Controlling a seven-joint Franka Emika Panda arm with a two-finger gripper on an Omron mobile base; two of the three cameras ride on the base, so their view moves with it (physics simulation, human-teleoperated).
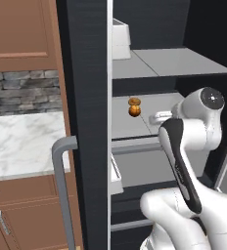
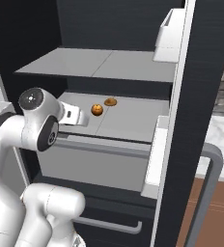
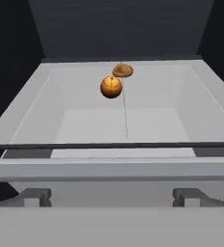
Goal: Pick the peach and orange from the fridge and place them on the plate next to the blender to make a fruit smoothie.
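The fridge (image 1: 86, 97) stands open, its black door edge on the left of the left base view. A round, dark orange-brown fruit, the orange (image 1: 134, 111) (image 2: 97, 110) (image 3: 111, 87), rests on the pale grey middle shelf (image 3: 123, 125). My gripper (image 3: 113, 198) is open, fingertips wide apart, at the front edge of that shelf, a short way from the orange. The white hand (image 1: 160, 117) (image 2: 77, 116) points into the fridge at shelf height. The plate and the blender are out of view.
The peach, a flat brown-orange disc (image 1: 134, 101) (image 2: 110, 102) (image 3: 122, 71), lies just behind the orange. A white container (image 1: 120, 39) (image 2: 169, 38) is fixed to the inside of the fridge door. Below the shelf is a grey drawer (image 2: 94, 164). A marble counter (image 1: 22, 141) lies left of the fridge door handle (image 1: 61, 185).
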